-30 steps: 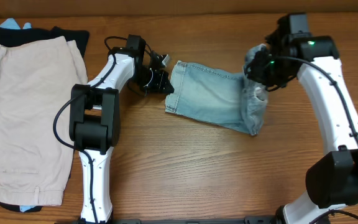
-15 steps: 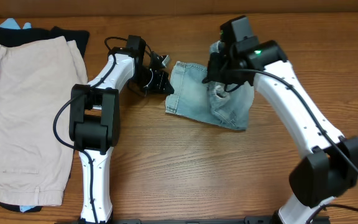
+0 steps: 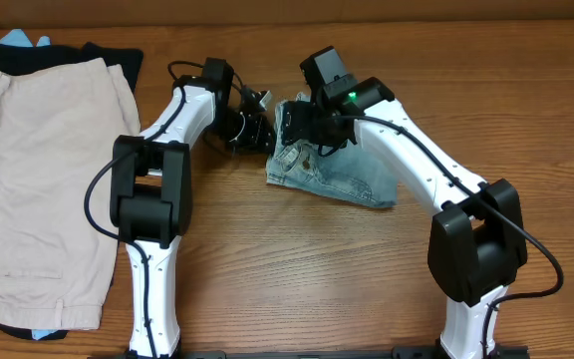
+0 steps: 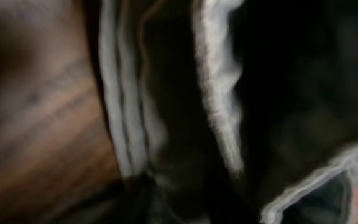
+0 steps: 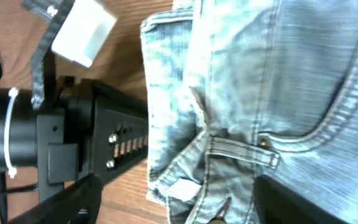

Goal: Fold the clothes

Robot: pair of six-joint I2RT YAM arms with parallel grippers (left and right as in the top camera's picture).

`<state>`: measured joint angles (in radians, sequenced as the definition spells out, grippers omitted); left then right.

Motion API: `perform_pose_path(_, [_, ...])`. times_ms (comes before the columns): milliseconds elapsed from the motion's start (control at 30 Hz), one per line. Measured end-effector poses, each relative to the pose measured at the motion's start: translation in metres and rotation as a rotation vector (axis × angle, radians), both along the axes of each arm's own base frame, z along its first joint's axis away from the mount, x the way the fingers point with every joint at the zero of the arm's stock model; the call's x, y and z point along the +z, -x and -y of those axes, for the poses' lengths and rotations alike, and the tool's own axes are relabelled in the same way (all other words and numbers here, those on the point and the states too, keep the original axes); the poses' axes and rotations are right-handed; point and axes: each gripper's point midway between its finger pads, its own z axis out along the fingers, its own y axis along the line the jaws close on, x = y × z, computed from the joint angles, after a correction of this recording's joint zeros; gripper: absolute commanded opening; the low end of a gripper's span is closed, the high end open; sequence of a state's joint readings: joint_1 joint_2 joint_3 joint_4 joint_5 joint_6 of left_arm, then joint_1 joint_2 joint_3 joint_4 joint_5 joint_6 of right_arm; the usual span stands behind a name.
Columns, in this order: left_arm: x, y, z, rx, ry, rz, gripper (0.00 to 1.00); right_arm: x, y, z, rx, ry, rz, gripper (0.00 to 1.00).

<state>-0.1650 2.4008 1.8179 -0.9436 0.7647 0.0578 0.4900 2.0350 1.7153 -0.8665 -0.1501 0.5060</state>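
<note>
The light-blue denim shorts (image 3: 352,175) lie folded over on themselves at the middle of the table. My right gripper (image 3: 302,128) hovers over their left end. In the right wrist view its fingers stand wide apart at the bottom corners, and the waistband, a belt loop and the pale patch (image 5: 182,190) lie between them; the gripper (image 5: 185,208) is open. My left gripper (image 3: 265,135) sits at the shorts' left edge. The left wrist view is a dark blur of wood and pale cloth edges (image 4: 216,99), so its jaws are unreadable.
A large beige garment (image 3: 43,179) is spread at the far left over a black garment (image 3: 108,55) and a bit of light-blue cloth (image 3: 18,40). My left arm (image 5: 73,137) lies close beside the right gripper. Bare wood (image 3: 317,279) lies in front.
My right arm swept left carrying the shorts' right end over onto the left part, and its jaws have opened. The left gripper stayed at the left edge.
</note>
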Motion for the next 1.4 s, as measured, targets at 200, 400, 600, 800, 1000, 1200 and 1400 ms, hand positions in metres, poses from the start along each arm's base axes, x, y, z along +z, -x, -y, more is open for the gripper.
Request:
perform_pose_path(200, [0.010,0.012,-0.033,0.089,0.021,-0.147,0.74,0.001,0.007,0.011,-0.017,-0.013,-0.070,0.86])
perform_pose_path(400, [0.013,0.005,-0.112,0.272,0.008,-0.230,0.77,-0.011,0.026,0.038,-0.053,0.056,-0.178,0.84])
perform_pose_path(600, [0.013,0.002,-0.156,0.372,0.010,-0.245,0.77,-0.052,0.046,0.054,-0.050,0.134,-0.232,0.84])
perform_pose_path(800, [0.012,0.002,-0.155,0.363,-0.017,-0.240,0.77,-0.085,0.070,0.069,-0.054,0.175,-0.282,0.84])
perform_pose_path(1000, [0.011,0.001,-0.151,0.345,-0.048,-0.231,0.78,-0.092,0.080,0.098,-0.104,0.222,-0.300,0.89])
perform_pose_path(1200, [0.011,0.001,-0.147,0.326,-0.077,-0.221,0.78,-0.099,0.063,0.179,-0.264,0.417,-0.256,1.00])
perform_pose_path(1400, [0.011,0.002,-0.140,0.303,-0.096,-0.212,0.81,-0.081,0.048,0.260,-0.354,0.517,-0.268,0.98])
